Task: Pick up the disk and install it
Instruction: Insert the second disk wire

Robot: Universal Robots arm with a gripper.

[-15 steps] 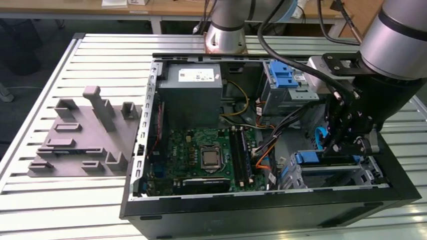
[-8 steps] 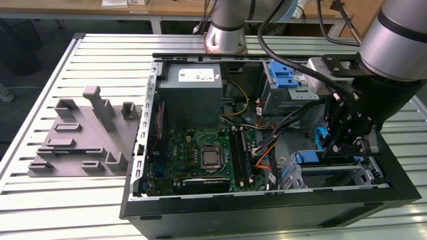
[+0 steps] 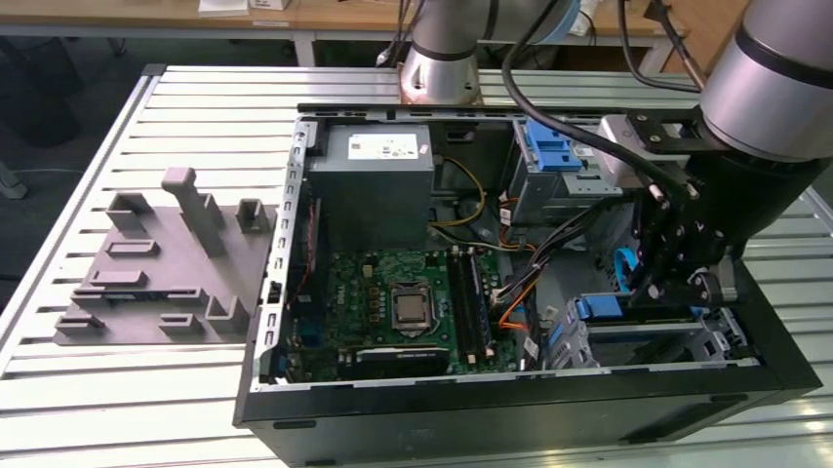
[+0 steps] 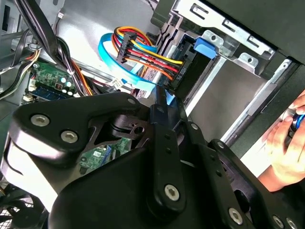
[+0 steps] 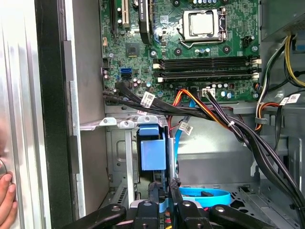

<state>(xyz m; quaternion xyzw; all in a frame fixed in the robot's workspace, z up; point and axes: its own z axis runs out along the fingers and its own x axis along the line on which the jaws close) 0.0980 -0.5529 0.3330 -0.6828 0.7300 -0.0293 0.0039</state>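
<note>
gripper (image 3: 677, 283) in case bay | disk (image 5: 153, 151) slotted | white sticker (image 3: 388, 147) unreadable

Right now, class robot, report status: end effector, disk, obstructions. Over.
End effector down in the drive bay, at the disk. Cable bundle crosses beside the bay. A person's hand at the case edge.

Black cable bundle (image 5: 228, 126) and blue ribbon cable (image 5: 177, 148) lie beside the bay near the blue carrier bracket (image 5: 153, 151), leaving the bay mouth clear. Steel drive cage (image 3: 677, 341) walls confine the hand (image 3: 677, 278). Counter (image 3: 78, 195) around the grey fixture (image 3: 163, 263) lies open.
</note>
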